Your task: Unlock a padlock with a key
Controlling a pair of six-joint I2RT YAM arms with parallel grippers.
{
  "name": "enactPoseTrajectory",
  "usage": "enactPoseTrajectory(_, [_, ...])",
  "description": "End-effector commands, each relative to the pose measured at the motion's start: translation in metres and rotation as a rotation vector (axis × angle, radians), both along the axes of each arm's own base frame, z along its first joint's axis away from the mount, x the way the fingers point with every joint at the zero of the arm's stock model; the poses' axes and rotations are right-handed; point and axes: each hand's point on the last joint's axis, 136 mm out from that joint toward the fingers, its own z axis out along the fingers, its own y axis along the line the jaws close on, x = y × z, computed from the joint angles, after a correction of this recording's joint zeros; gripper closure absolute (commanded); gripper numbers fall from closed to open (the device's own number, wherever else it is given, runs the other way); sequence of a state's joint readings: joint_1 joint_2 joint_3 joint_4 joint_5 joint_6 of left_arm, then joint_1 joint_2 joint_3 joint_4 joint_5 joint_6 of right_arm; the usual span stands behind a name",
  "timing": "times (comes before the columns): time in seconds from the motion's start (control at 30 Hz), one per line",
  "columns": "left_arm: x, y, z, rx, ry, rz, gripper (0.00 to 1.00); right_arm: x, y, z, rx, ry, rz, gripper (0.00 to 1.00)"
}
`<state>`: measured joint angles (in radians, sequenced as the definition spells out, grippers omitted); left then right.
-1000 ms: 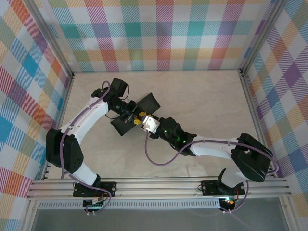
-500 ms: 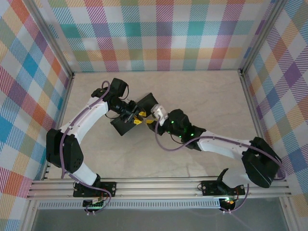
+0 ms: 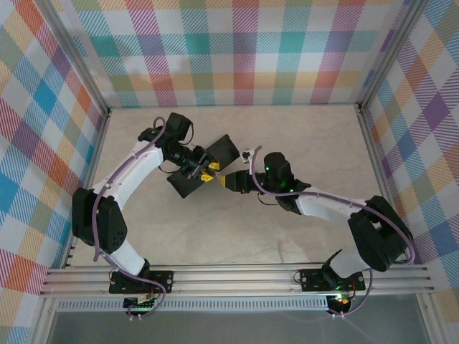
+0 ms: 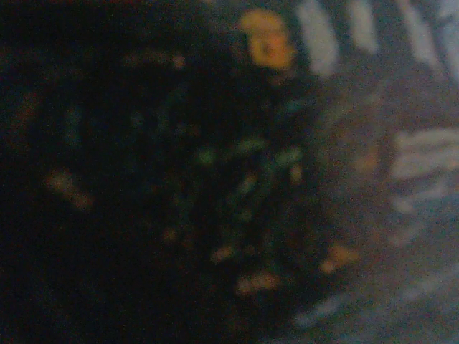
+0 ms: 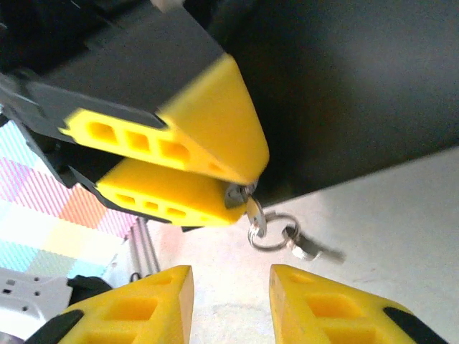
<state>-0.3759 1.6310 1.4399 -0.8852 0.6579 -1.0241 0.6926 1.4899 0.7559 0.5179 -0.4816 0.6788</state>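
My left gripper [image 5: 240,183] has its yellow fingers [image 5: 179,193] shut on a small grey metal piece, the padlock [image 5: 234,195], mostly hidden between them. The key [image 5: 256,215] sticks out of it, and a ring [image 5: 272,231] with a second small key [image 5: 310,248] dangles below. My right gripper [image 5: 231,301] sits just under the keys, open, with nothing between its fingers. In the top view the left gripper [image 3: 206,172] hovers over a black box [image 3: 185,185] and the right gripper [image 3: 228,180] faces it closely. The left wrist view is dark and blurred.
The black box [image 5: 344,93] lies on the pale tabletop [image 3: 301,136], close behind both grippers. Checked walls enclose the table at the back and both sides. The right arm's purple cable [image 3: 330,208] runs along its forearm.
The right wrist has turned, its white part now farther back. The left arm has barely moved and keeps its grip.
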Motion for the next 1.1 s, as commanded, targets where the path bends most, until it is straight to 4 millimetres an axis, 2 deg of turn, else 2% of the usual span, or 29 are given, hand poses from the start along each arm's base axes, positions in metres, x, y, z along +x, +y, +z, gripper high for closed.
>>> enactPoseTrajectory(0.0, [0.011,-0.008,0.025,-0.069,-0.089,-0.039,1.0,-0.004,0.009,0.011,0.119,0.062,0.041,0.68])
enactPoseTrajectory(0.13, [0.012,-0.009,0.026,-0.072,-0.091,-0.04,1.0,0.003,0.009,0.006,0.148,0.078,-0.002,0.69])
enactPoseTrajectory(0.37, [0.012,-0.009,0.025,-0.074,-0.091,-0.042,1.0,0.012,0.007,0.015,0.187,0.072,-0.053,0.71])
enactPoseTrajectory(0.67, [0.013,-0.011,0.027,-0.086,-0.097,-0.048,1.0,0.018,0.012,0.012,0.206,0.111,-0.06,0.75])
enactPoseTrajectory(0.9, [0.011,-0.011,0.029,-0.094,-0.101,-0.052,1.0,0.023,0.011,0.028,0.294,0.146,-0.089,0.79])
enactPoseTrajectory(1.07, [0.01,-0.011,0.03,-0.096,-0.103,-0.053,1.0,0.025,0.013,0.033,0.291,0.158,-0.09,0.83])
